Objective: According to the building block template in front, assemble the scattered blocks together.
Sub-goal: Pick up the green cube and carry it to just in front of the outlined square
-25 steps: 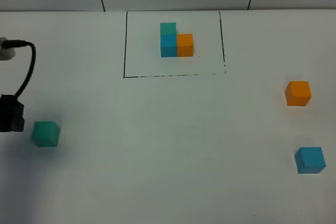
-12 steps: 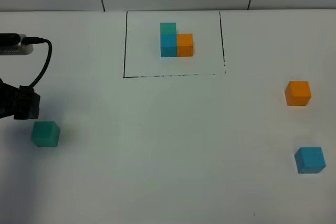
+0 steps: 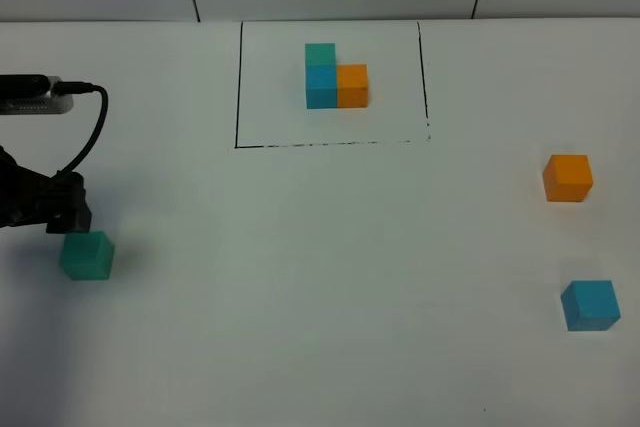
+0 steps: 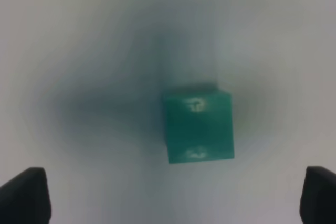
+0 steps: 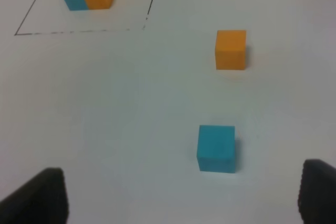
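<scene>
Okay, the teal-green cube (image 4: pixel 198 125) looks light, rigid and matte, so you take it across two flat opposite faces. Your left tool (image 4: pixel 170 198) hangs above it, spread wide, empty.

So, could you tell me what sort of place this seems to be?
Probably a robotics lab test bench: a plain white table, a black-outlined building block template on it, and loose pieces set out for copying: a teal cube, an orange cube and a blue cube.

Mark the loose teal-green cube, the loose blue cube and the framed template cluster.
loose teal-green cube (image 4: pixel 198 127): left wrist view, its middle.
loose blue cube (image 3: pixel 590 305): exterior high view, its middle.
framed template cluster (image 3: pixel 321 87): exterior high view, its blue cube.
</scene>
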Robot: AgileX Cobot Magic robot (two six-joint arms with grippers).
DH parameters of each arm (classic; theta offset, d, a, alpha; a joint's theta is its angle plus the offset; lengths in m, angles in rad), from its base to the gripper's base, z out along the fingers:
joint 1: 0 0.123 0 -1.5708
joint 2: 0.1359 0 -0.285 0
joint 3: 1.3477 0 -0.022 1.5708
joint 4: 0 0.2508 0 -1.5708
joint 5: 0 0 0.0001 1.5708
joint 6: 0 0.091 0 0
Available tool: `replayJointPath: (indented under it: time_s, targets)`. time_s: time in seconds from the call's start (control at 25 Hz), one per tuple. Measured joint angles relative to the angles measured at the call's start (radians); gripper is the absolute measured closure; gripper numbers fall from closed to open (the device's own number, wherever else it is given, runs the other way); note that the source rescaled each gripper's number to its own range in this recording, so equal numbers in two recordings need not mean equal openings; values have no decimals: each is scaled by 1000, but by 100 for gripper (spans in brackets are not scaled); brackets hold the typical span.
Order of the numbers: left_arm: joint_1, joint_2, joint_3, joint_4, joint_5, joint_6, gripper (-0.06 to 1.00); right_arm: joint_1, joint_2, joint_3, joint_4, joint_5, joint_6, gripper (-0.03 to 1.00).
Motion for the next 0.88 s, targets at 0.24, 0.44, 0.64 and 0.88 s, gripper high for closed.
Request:
replayJointPath:
  time_s: [0.24,0.44,0.64,0.88]
  targets:
    - [0,72,0,-65,-1,-12,-5,0,0,0,0,0,0,19]
    - [0,145,0,-70,-1,-13,-5,0,0,0,0,0,0,19]
    - [0,195,0,-70,-12,-15,-5,0,0,0,0,0,0,19]
    - [0,244,-1,-70,-63,-15,-4,0,0,0,0,0,0,19]
